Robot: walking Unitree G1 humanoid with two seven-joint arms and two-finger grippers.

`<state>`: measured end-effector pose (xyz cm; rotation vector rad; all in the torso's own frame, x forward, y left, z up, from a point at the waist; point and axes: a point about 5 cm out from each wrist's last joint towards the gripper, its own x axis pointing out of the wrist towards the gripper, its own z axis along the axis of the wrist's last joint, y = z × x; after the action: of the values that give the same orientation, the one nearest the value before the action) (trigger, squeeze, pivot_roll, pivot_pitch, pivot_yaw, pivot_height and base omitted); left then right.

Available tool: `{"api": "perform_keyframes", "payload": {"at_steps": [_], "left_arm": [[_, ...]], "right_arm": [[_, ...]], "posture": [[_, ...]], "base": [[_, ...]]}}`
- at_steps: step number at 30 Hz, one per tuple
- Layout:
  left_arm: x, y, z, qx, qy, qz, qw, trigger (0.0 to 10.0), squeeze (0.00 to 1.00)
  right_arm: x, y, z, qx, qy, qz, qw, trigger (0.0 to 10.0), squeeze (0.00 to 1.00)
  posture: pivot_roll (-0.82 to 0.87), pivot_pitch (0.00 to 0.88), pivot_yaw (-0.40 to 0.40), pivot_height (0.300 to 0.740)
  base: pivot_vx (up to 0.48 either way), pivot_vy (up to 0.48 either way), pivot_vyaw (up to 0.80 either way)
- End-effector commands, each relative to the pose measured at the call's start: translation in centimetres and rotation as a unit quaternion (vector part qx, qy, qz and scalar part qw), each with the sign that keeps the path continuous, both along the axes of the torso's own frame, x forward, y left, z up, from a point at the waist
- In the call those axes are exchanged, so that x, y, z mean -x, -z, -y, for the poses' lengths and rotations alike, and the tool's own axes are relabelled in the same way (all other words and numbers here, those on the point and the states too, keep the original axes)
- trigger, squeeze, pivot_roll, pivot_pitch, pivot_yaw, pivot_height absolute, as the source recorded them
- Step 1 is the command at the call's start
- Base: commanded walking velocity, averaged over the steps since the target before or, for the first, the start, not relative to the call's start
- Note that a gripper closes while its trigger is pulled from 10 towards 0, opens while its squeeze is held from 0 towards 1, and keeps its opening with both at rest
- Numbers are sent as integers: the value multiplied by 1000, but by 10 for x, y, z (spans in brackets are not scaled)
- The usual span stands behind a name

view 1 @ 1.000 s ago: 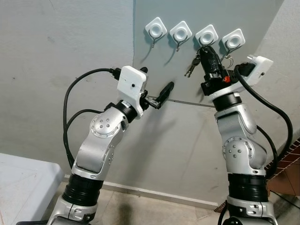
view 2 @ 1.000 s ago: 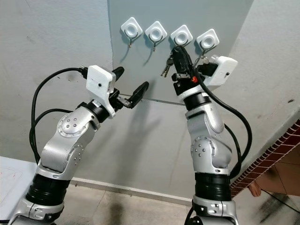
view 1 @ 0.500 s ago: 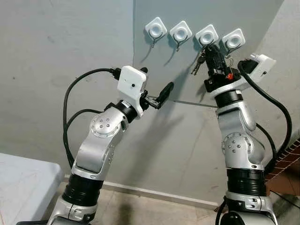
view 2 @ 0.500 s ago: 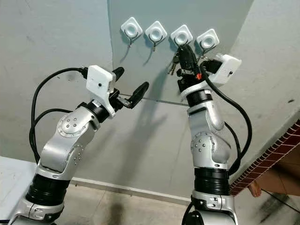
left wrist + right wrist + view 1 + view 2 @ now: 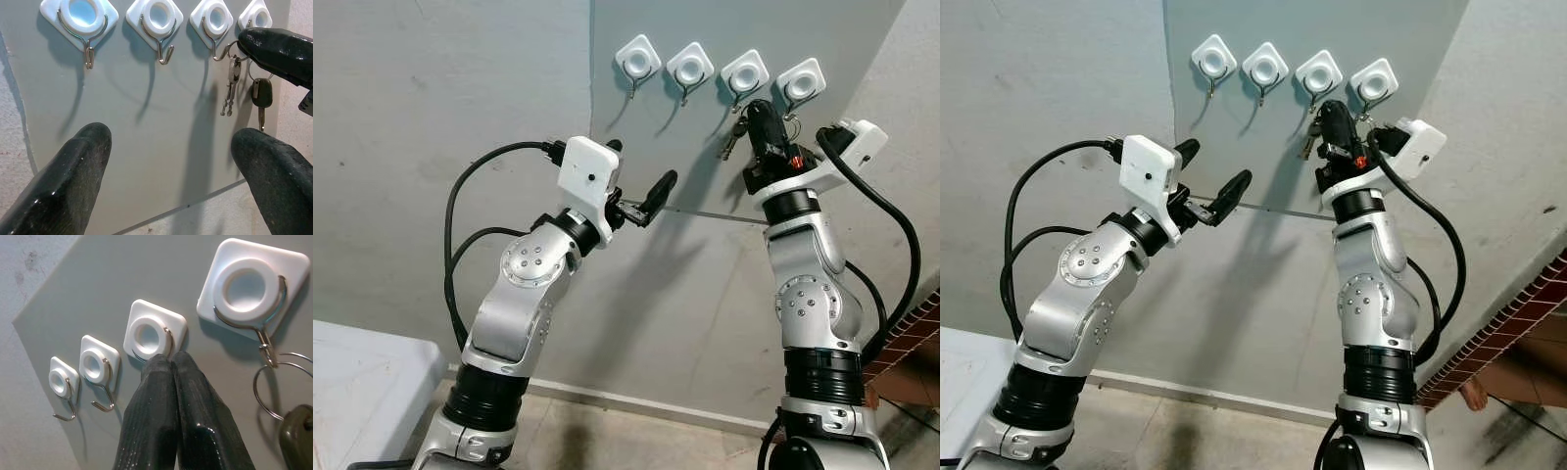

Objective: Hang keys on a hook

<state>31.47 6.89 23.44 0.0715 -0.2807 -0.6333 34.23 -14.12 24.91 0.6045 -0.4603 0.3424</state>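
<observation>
The right gripper (image 5: 756, 108) is pinched shut on the ring of the keys (image 5: 230, 88), right at the tip of the third hook (image 5: 218, 49) from the left, so I'd guess it's threading the ring over the wire. The keys dangle just below that hook; whether the ring is actually on, can't tell. Next hook over already carries a car key (image 5: 261, 95). The left gripper (image 5: 636, 191) waits below the hooks, fingers spread wide, holding nothing.
</observation>
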Motion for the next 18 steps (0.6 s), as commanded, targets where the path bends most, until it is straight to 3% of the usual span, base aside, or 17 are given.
{"api": "perform_keyframes", "payload": {"at_steps": [1,18], "left_arm": [[1,-8,2,1,6,11,1000,10000,0],[1,-10,3,2,7,14,1000,10000,0]], "right_arm": [[0,-7,0,-7,-8,16,1000,10000,0],[-2,-12,-3,-14,-11,23,1000,10000,0]], "posture": [[-47,3,-58,740],[-45,0,-60,740]], "base": [[0,0,0],[0,0,0]]}}
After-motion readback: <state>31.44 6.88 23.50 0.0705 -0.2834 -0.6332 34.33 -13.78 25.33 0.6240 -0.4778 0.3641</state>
